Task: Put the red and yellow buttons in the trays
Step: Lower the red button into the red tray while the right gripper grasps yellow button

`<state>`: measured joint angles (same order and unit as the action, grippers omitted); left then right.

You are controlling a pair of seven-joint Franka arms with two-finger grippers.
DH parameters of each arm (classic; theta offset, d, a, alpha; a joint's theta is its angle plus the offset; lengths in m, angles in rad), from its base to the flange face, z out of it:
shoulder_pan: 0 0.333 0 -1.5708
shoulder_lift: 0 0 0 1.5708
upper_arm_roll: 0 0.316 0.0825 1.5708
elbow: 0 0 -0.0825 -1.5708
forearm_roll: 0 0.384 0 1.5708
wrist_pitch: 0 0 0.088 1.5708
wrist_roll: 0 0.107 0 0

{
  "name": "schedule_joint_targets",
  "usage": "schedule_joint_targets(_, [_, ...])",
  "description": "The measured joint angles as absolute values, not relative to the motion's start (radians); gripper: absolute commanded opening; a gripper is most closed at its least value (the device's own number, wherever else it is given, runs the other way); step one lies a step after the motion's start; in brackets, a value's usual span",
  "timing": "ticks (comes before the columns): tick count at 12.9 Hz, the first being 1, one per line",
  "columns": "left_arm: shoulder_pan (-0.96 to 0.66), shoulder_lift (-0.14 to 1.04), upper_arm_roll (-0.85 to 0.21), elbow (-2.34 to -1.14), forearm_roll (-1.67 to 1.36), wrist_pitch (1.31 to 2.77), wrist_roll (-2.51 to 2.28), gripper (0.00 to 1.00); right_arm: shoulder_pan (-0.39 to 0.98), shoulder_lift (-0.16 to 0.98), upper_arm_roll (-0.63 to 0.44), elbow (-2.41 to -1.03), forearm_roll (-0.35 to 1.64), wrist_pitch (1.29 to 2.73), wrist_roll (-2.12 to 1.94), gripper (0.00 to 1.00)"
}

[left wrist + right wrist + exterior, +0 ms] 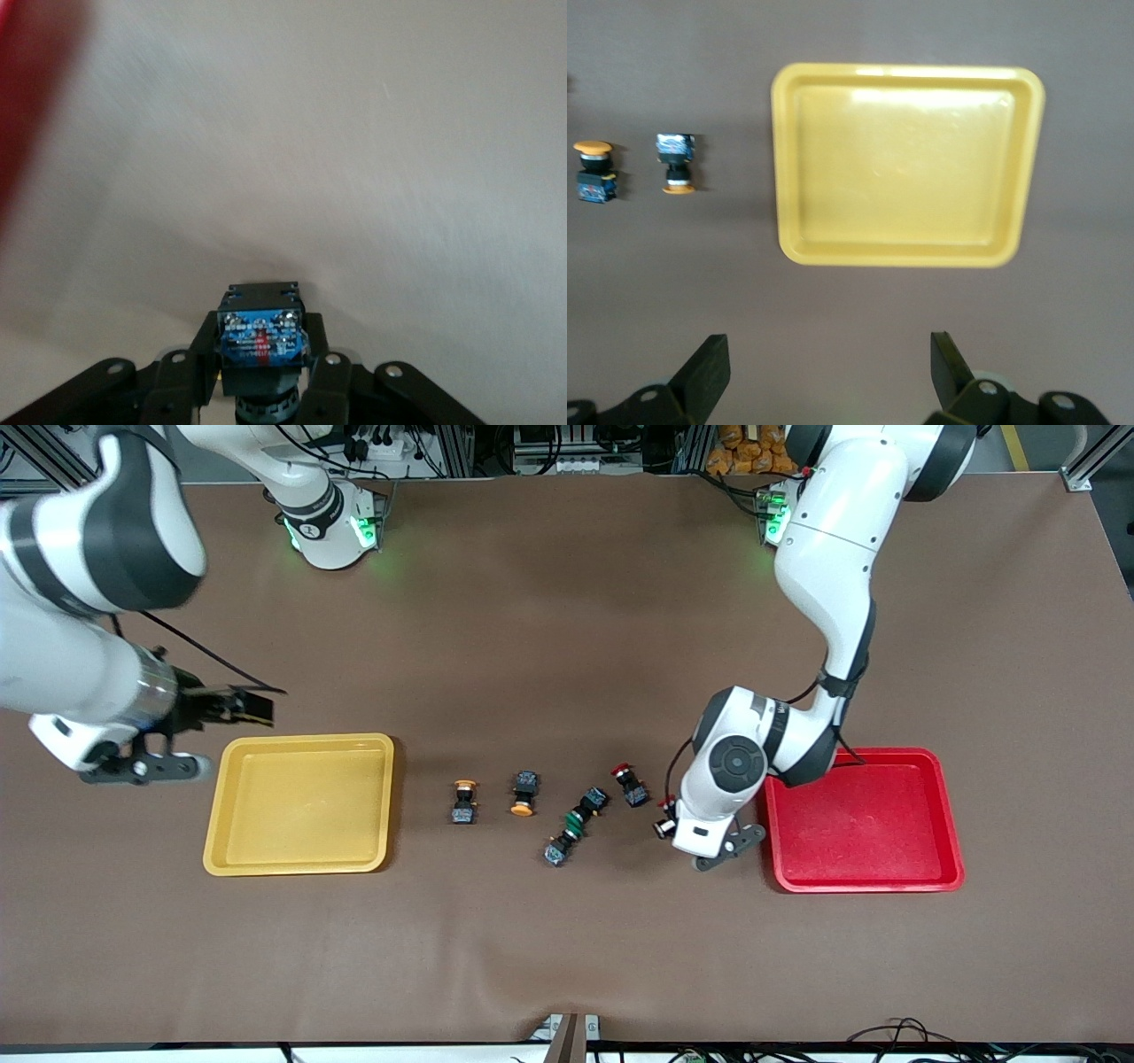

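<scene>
Left gripper [666,821] low over the table, fingers clamped; right gripper [824,372] raised, moving, fingers spread wide.

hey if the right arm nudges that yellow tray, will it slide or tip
Likely slide: the yellow tray lies shallow and flat on the table, so tipping seems unlikely. It looks like thin plastic and holds nothing, so probably light. The right gripper, open, is beside it.

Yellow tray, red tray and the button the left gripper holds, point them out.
yellow tray [232,797], front view, bare floor.
red tray [877,841], front view, bare floor.
held button [262,338], left wrist view, blue base.
left gripper [262,376], left wrist view, between fingertips.
</scene>
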<state>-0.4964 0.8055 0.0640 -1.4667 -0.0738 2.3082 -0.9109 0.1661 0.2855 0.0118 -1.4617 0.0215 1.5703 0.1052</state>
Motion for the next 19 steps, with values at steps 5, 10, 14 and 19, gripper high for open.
schedule_joint_targets(5, [-0.438,0.729,0.128,-1.462,-0.074,2.168,-0.751,0.00,0.260,0.387,0.012,-1.462,0.022,1.698,0.154,1.00])
schedule_joint_targets(10, [-0.281,0.710,0.130,-1.476,-0.074,2.077,-0.477,0.00,0.373,0.499,0.014,-1.463,0.022,1.885,0.335,1.00])
schedule_joint_targets(14, [-0.167,0.715,0.129,-1.502,-0.074,2.077,-0.285,0.00,0.430,0.615,0.014,-1.475,0.022,2.041,0.416,1.00])
schedule_joint_targets(19, [-0.104,0.760,0.129,-1.506,-0.060,2.108,-0.179,0.00,0.431,0.709,0.008,-1.524,0.022,2.217,0.423,1.00])
